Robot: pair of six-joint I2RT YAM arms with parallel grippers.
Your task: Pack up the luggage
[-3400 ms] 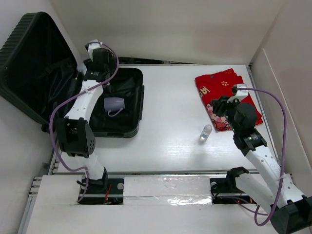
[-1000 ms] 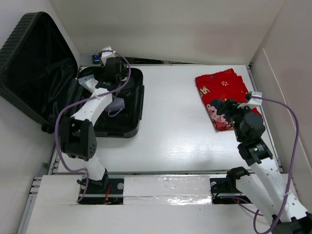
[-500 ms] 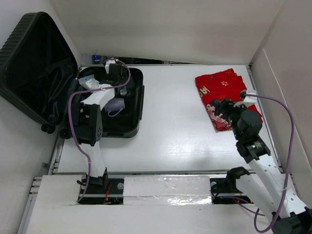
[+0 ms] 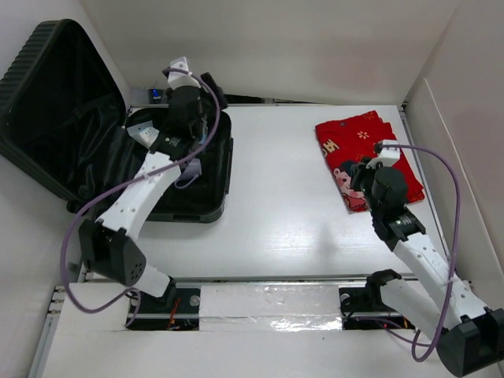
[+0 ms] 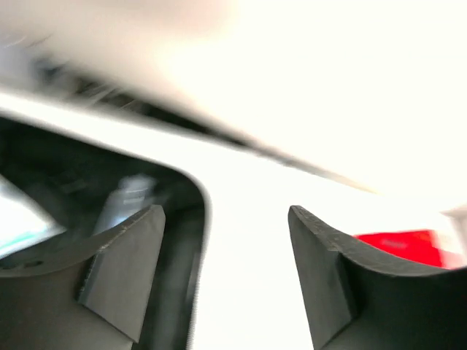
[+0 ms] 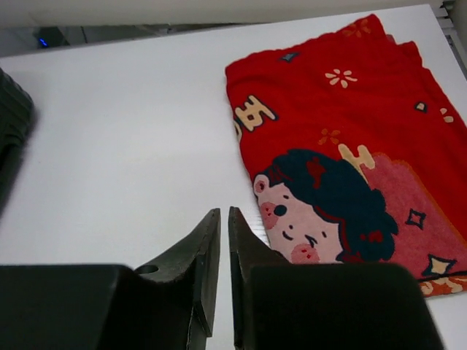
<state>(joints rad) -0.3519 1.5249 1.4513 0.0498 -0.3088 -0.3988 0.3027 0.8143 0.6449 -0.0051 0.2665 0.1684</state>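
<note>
Fingers of the right gripper (image 6: 224,211) press almost together with nothing between them, well above the white table (image 4: 276,213) and just beside the left edge of a red cloth (image 6: 343,138). The luggage (image 4: 47,94) lies well apart from that gripper, across the table at the far left, open with its lid raised. The left gripper (image 5: 226,215) hangs above the far right corner of the luggage's base, fingers wide apart and empty. Inside the base a lavender mug (image 4: 187,175) shows beside the arm. Half a second ago the left arm was folded, its wrist lower over the lining; now it has lifted toward the far rim. The small clear bottle that stood on the table 3.4 seconds ago is gone from there. Yellow characters sit on the cloth beside a cartoon face, but they cannot be read with certainty.
</note>
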